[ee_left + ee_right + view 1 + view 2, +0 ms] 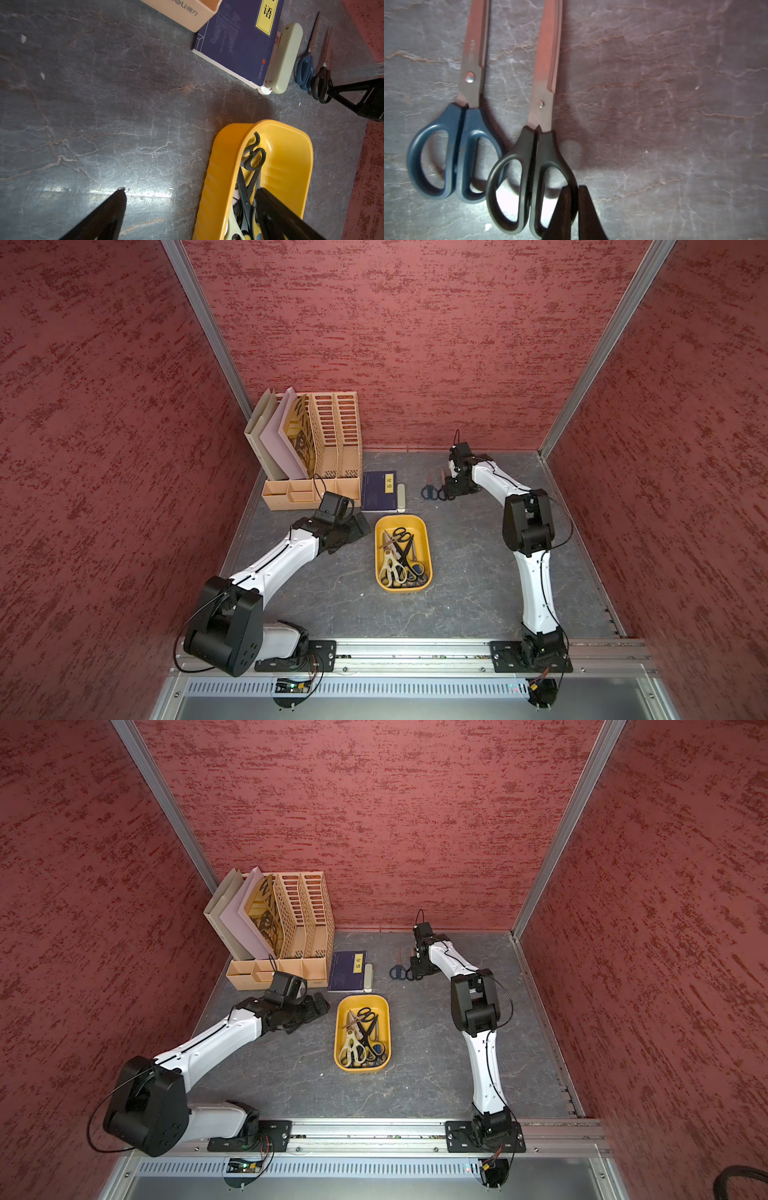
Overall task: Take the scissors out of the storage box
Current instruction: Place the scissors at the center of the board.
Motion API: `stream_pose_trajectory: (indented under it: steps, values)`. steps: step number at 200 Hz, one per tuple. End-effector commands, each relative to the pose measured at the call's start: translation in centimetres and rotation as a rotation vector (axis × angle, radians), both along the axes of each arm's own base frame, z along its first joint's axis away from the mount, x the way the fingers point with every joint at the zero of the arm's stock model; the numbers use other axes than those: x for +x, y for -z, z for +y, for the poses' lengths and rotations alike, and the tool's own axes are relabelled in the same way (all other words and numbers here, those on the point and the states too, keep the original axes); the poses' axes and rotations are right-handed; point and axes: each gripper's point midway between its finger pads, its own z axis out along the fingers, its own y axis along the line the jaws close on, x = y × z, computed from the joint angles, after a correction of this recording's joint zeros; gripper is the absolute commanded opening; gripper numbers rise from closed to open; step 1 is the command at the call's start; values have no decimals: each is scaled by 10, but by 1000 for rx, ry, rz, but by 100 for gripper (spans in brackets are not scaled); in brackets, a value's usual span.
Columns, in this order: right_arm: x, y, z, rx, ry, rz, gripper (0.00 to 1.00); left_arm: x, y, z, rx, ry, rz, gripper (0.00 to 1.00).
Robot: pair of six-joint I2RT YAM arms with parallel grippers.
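The mustard-yellow storage box (428,547) (388,1027) sits mid-table and holds several scissors (401,556) (361,1038) with black and cream handles. My left gripper (361,526) (190,190) is open beside the box's far left corner. In the left wrist view one finger is over the box's inside and the other over the table. Blue-handled scissors (428,491) (454,151) and black-handled scissors (441,492) (533,166) lie side by side at the far right. My right gripper (451,489) (573,187) is shut on a handle loop of the black pair.
A tall beige file organizer (316,448) with folders stands at the far left. A dark blue book (378,489) and a cream oblong case (401,497) lie between it and the two loose scissors. Red walls enclose the table on three sides.
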Motion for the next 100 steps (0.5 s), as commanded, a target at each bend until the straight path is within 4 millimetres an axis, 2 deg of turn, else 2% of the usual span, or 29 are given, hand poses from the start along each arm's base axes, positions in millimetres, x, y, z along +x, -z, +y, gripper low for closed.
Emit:
stream_pose_trajectory:
  steps: [1, 36, 74, 100]
  values:
    - [15, -2, -11, -27, 15, -38, 0, 4, -5, 1, 13, 8, -12, 100]
    - [16, 5, -22, -47, 33, -25, 0, 5, -6, 1, 8, 9, -11, 100]
    - [18, 8, -20, -31, 20, -19, 0, 4, -7, 1, 9, 10, -12, 100]
    - [19, 0, -18, -17, 26, -30, 12, 3, -8, 1, 8, 7, -13, 100]
